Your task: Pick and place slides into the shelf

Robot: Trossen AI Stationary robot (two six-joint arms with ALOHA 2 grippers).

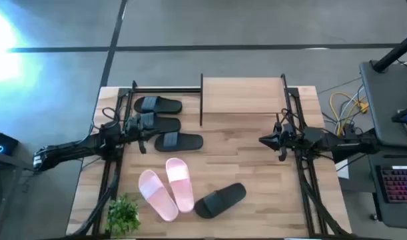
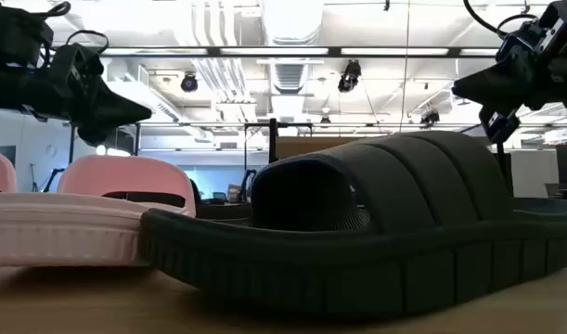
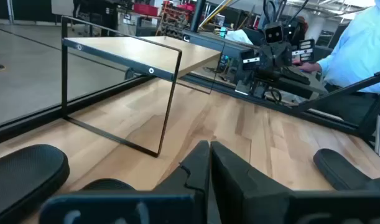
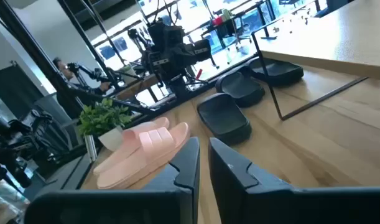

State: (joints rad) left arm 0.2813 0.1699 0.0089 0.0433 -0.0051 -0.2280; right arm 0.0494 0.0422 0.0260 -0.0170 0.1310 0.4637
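Observation:
Three black slides [image 1: 158,105] [image 1: 156,123] [image 1: 178,141] lie in a row on the table's far left. Two pale pink slides [image 1: 168,188] lie side by side near the front, with a fourth black slide [image 1: 220,200] to their right, soles down. The shelf [image 1: 242,95], with a light plank top and thin black frame, stands at the far middle and holds nothing. My left gripper [image 1: 140,135] is shut and empty, above the row of black slides. My right gripper [image 1: 262,140] is shut and empty, raised above bare table right of the middle, below the shelf's right end.
A small green plant [image 1: 123,213] stands at the front left corner. Black frame rails [image 1: 303,173] run along the table's left and right sides. A person in a light blue shirt [image 3: 364,43] sits beyond the table's right side. Bare wood [image 1: 243,153] lies between the shelf and the near slides.

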